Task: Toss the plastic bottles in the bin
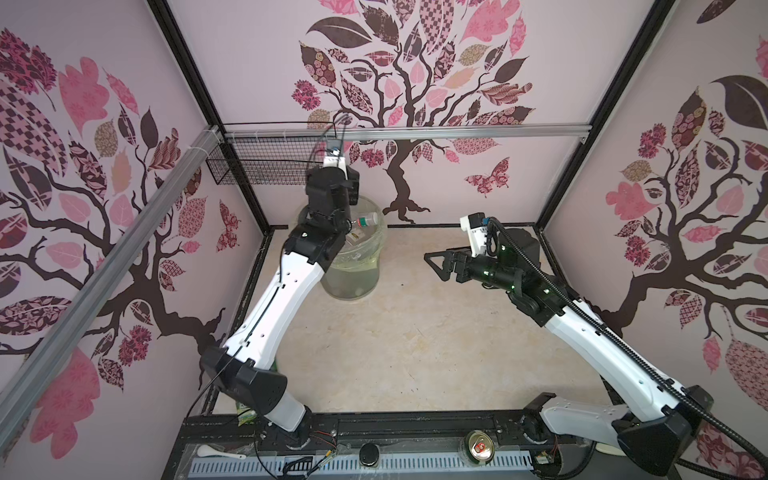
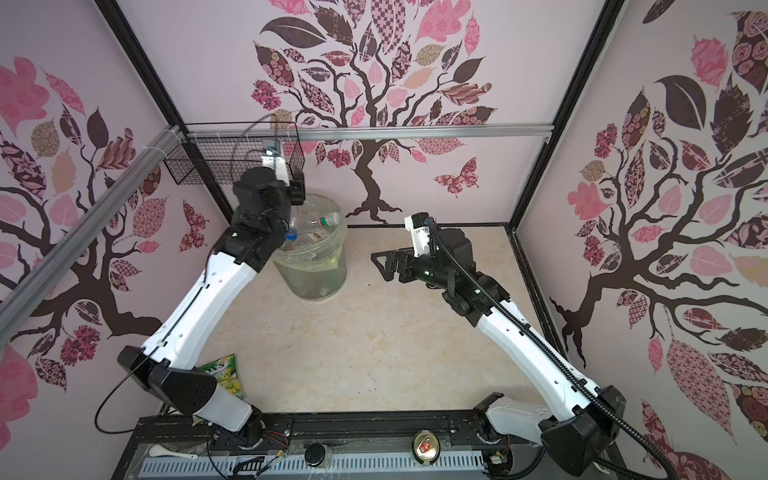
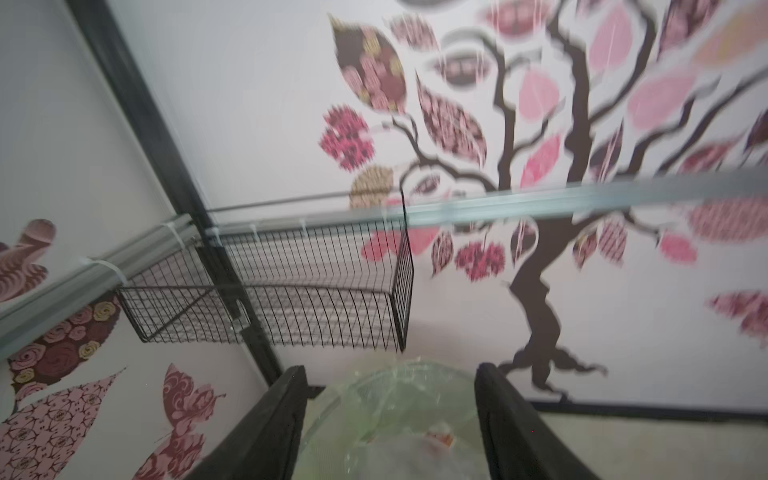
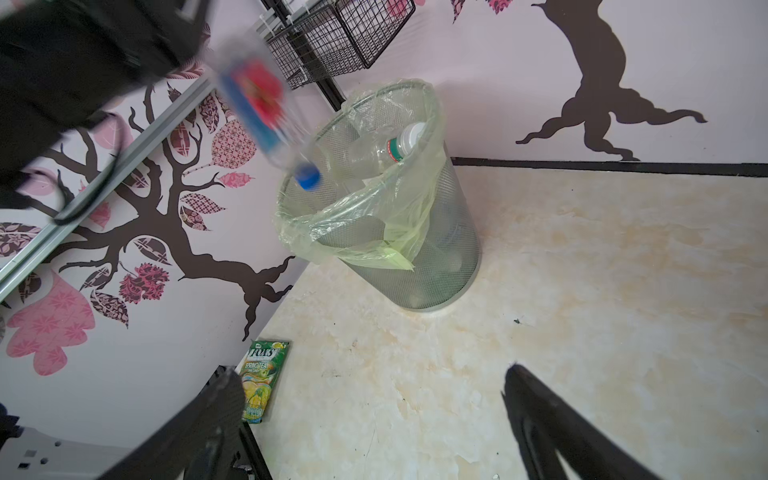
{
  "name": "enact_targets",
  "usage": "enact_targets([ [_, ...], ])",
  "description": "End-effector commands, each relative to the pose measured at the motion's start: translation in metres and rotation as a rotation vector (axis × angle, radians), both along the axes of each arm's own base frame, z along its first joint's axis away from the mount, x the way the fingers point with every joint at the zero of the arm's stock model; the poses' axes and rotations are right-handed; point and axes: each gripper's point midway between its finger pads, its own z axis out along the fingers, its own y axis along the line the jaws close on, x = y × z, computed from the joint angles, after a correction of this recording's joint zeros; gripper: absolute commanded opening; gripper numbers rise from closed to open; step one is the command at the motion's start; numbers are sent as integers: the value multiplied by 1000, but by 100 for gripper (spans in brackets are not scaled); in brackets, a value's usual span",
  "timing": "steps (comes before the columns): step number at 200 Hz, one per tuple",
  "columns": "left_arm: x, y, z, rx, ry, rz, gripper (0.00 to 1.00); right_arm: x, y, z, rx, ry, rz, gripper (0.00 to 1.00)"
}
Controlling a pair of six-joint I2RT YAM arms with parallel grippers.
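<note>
I see left fingers spread, empty, above bin; bottle airborne; right fingers wide, empty. I judge it light, slick, crushable; I'd grip mid-body.

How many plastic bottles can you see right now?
2. A blurred blue-capped bottle is neck-down in the air over the mouth of the bin. A white-capped bottle lies across the top inside the bin. More may be hidden deeper in it.
</note>
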Motion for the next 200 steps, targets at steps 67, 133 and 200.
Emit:
enact_targets([
  [67, -42, -11, 36, -56, -49, -87, 98, -6, 1, -5, 17, -6, 15, 100],
  [133, -64, -52, 42, -164, -44, -228, 98, -10, -4, -11, 2, 2, 5, 100],
  [200, -99, -112, 8, -369, 42, -616, 98, 4, -39, -34, -116, 22, -155, 100],
])
